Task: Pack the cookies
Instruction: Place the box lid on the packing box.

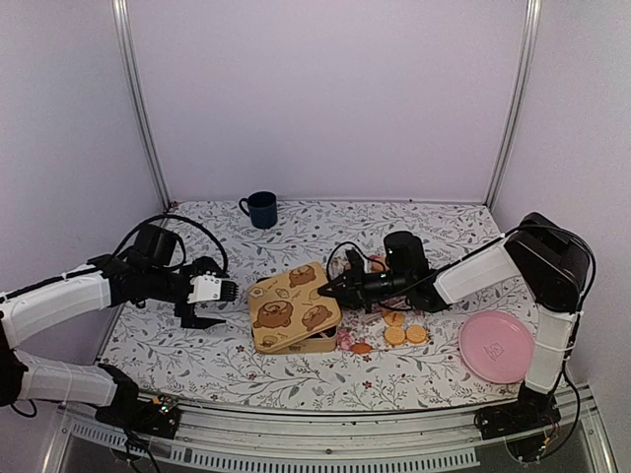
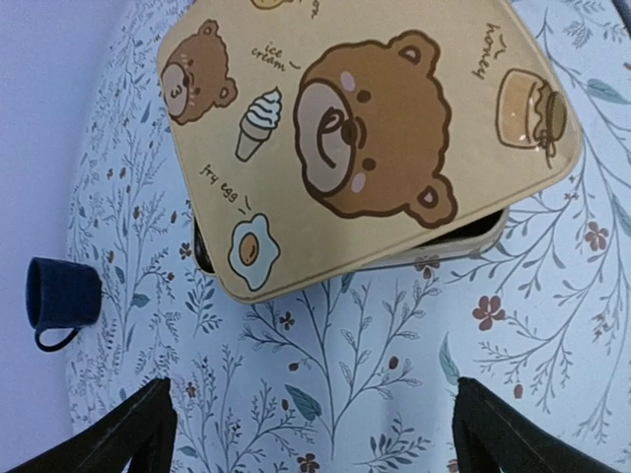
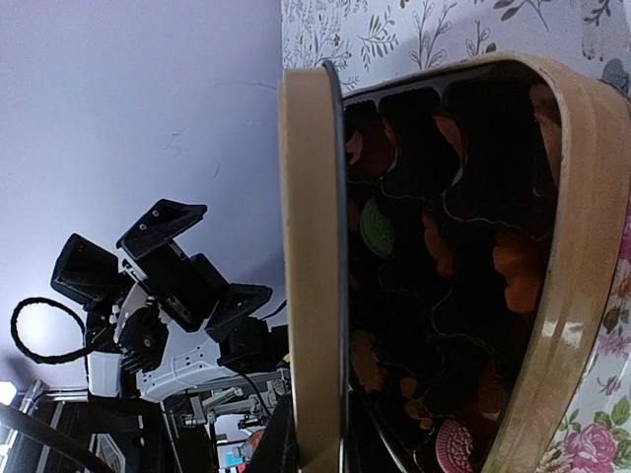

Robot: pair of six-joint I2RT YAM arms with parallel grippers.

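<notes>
A tan tin [image 1: 320, 342] stands mid-table with its bear-printed lid [image 1: 292, 305] lying askew on top, leaving a gap. My right gripper [image 1: 332, 288] is shut on the lid's right edge [image 3: 311, 296]. Through the gap the right wrist view shows cookies in the tin's dark tray: orange ones [image 3: 518, 271], a green one [image 3: 376, 228] and a pink one [image 3: 455, 445]. Several golden cookies [image 1: 395, 335] lie loose on the cloth to the right of the tin. My left gripper [image 1: 219, 304] hangs open just left of the tin, with nothing between its fingers [image 2: 138, 429].
A large pink plate [image 1: 496, 346] lies at the front right by the right arm's base. A dark blue mug [image 1: 261, 209] stands at the back, also seen as the mug [image 2: 61, 296] in the left wrist view. A floral cloth [image 1: 197, 355] covers the table.
</notes>
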